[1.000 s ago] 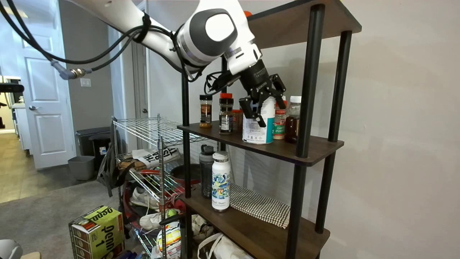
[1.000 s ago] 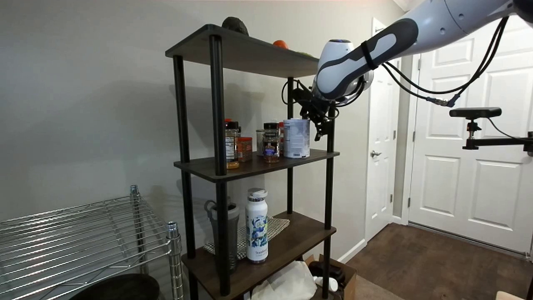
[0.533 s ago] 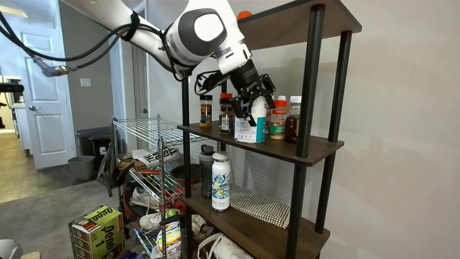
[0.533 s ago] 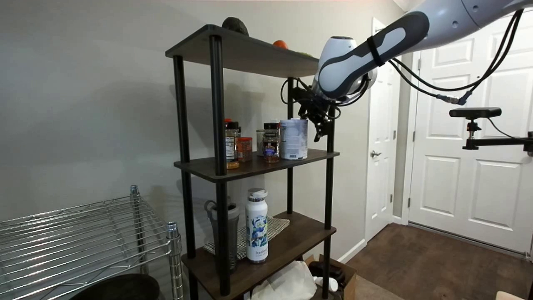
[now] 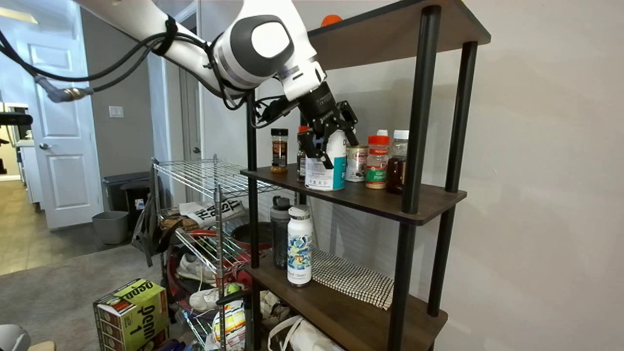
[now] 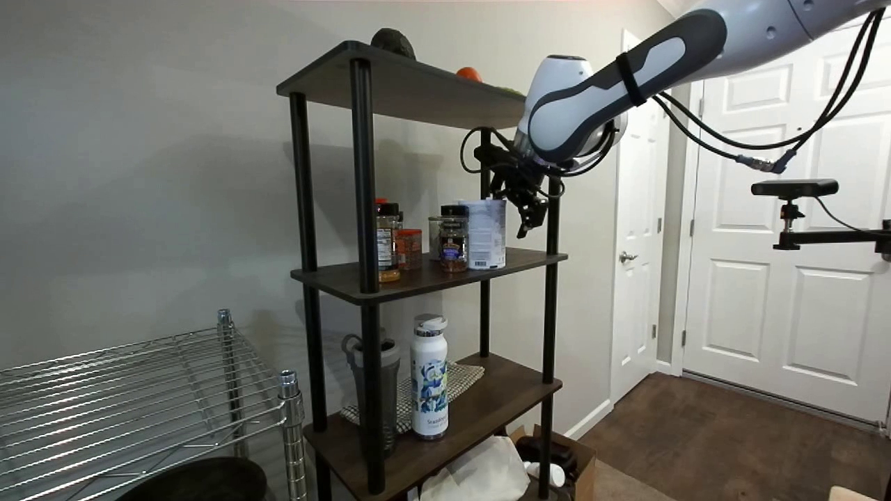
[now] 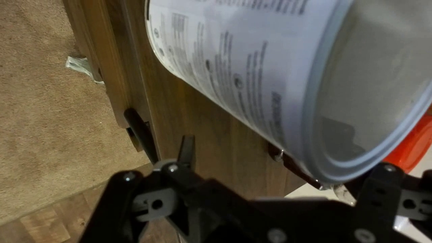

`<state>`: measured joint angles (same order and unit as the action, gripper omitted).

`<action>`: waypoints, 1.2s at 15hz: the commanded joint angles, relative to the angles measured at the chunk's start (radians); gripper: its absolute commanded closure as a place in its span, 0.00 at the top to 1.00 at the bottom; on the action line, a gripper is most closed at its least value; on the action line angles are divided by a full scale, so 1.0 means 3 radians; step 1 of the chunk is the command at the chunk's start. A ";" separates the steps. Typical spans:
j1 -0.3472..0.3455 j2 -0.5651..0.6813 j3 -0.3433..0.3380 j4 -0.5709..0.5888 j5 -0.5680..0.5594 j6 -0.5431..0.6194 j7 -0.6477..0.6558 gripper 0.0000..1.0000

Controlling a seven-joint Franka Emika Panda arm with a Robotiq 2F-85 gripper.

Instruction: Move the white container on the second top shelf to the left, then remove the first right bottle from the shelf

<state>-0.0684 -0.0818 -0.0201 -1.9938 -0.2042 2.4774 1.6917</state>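
Note:
On the middle board of the shelf [image 5: 434,195] the white container [image 5: 319,178] stands upright, its teal label edge facing right. My gripper [image 5: 340,153] reaches down over its upper part with jaws wide apart. In the wrist view the container [image 7: 263,84] overlaps the right-hand finger, while the left finger [image 7: 188,148] stands clear of it, so nothing is clamped. Whether the right finger touches the container I cannot tell. The first bottle from the right [image 5: 396,173], dark brown with a white cap, stands near the post; its label does not show.
A red-capped green-label bottle [image 5: 376,173] and a small can [image 5: 357,163] stand right of the container. A black-capped jar [image 6: 454,243] is close to its left. Black posts [image 5: 421,107] and the top board [image 5: 390,41] bound the space.
The arm has moved left in the first exterior view, and the white container has slid left along with it. The can and the red-capped bottle now show fully. Jaws stay wide.

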 commanded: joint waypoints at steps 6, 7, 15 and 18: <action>0.0089 -0.0087 0.0083 -0.0118 0.0052 0.0087 -0.0167 1.00; 0.0088 -0.0084 0.0089 -0.0116 0.0048 0.0086 -0.0166 1.00; 0.0014 -0.0102 0.0039 -0.0105 -0.0045 0.0105 -0.0041 1.00; -0.0018 -0.0113 -0.0009 -0.0117 -0.0071 0.0136 -0.0032 1.00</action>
<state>-0.0563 -0.0864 -0.0167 -1.9957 -0.2117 2.4847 1.6817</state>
